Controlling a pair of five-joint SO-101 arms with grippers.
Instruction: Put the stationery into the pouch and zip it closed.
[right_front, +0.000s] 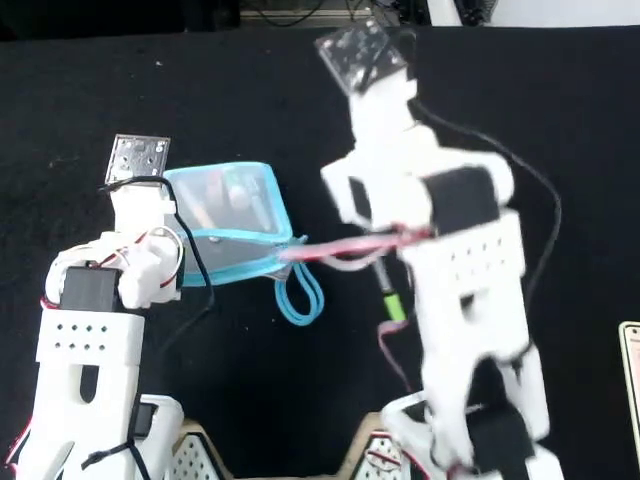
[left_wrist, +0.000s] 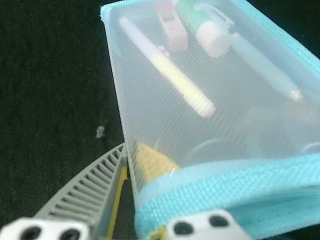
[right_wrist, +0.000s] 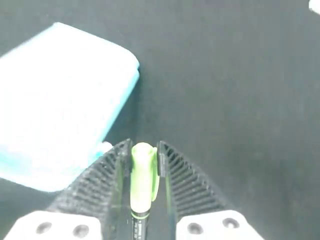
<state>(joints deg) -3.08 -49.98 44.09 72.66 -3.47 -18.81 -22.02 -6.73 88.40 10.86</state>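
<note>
I have 1 pen (right_wrist: 144, 172) (light, stiff, likely slippery) pinched near its end in the right gripper (right_wrist: 144, 150); the left gripper (left_wrist: 134, 159) clamps the floppy pouch (left_wrist: 210, 125) by its edge.

Items you had on hand:
- pouch (left_wrist: 210, 125): translucent plastic sheet, finely ribbed grain, soft sheen.
- edge tape (left_wrist: 240, 185): woven cloth, matt.
- pen (right_wrist: 144, 175): smooth, glossy plastic.
- left gripper (left_wrist: 131, 167): ribbed grey plastic, matt.
- right gripper (right_wrist: 144, 150): ribbed black plastic, matt.
- table (right_front: 560, 110): black, matt, slightly fuzzy covering.
</note>
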